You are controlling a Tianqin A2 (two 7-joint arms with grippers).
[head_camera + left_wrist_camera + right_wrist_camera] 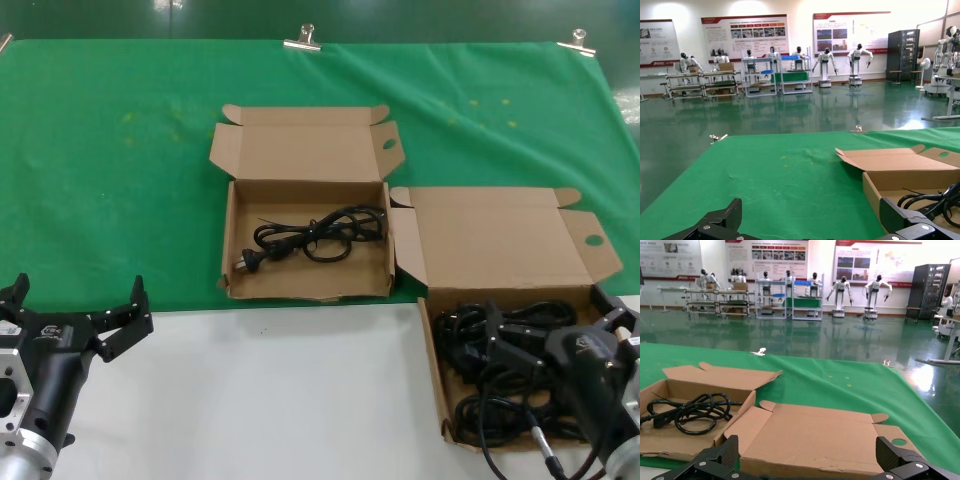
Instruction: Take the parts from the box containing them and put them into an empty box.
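Observation:
The box containing them (434,372) sits at the right, its lid (815,435) folded back. Inside lies a tangle of black power cords, the parts (470,345). My right gripper (550,320) (807,452) hangs open just above that tangle, with nothing between its fingers. At the middle of the table, the other open box (300,278) (670,437) (875,192) holds one coiled cord (315,235) (695,412) (935,200). My left gripper (80,295) (812,215) is open and empty at the near left, over the cloth's front edge.
A green cloth (120,180) covers the back of the table, and bare white tabletop (270,400) runs along the front. Three metal clips (303,40) (577,42) pin the cloth's far edge. The two boxes touch at their corners.

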